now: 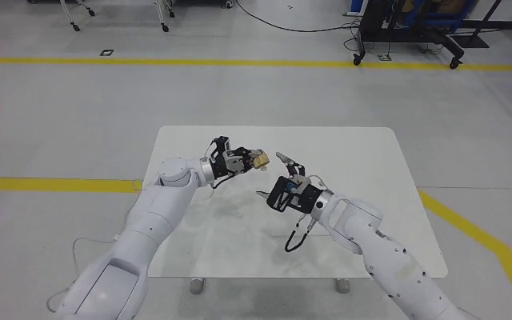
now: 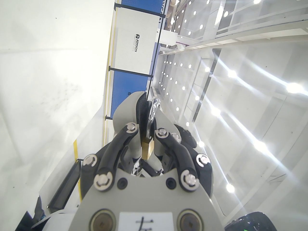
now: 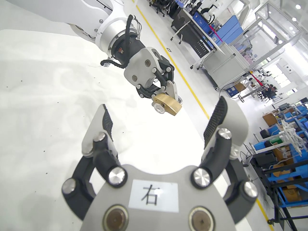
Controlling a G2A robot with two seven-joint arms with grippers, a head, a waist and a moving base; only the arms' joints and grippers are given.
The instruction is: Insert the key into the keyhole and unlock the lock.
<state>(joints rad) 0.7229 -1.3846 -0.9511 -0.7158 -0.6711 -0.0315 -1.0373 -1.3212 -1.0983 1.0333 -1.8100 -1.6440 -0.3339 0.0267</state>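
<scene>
While the left gripper (image 2: pixel 147 121) is clamped on the lock (image 3: pixel 169 104), holding it above the table (image 1: pixel 360 160) with its silver end toward the right gripper (image 3: pixel 163 111), that one stands wide open and empty, near it. That end is the head of a key already in the lock. The step looks like the approach to the key, which calls for squaring up on the silver end before closing.

The lock (image 3: pixel 168 105) has a smooth, softly gleaming brass body and a bright silvery metal key sticking out. The left gripper (image 3: pixel 166 97) around the lock has matt grey fingers (image 3: pixel 173 90), black plastic-looking links and polished metal pins. Facing the lock, the right gripper (image 3: pixel 162 103) carries black ribbed pads (image 3: pixel 214 121) that look like rubber, and the table (image 3: pixel 48 97) beneath the lock is smooth matt white, flecked with dark specks.
</scene>
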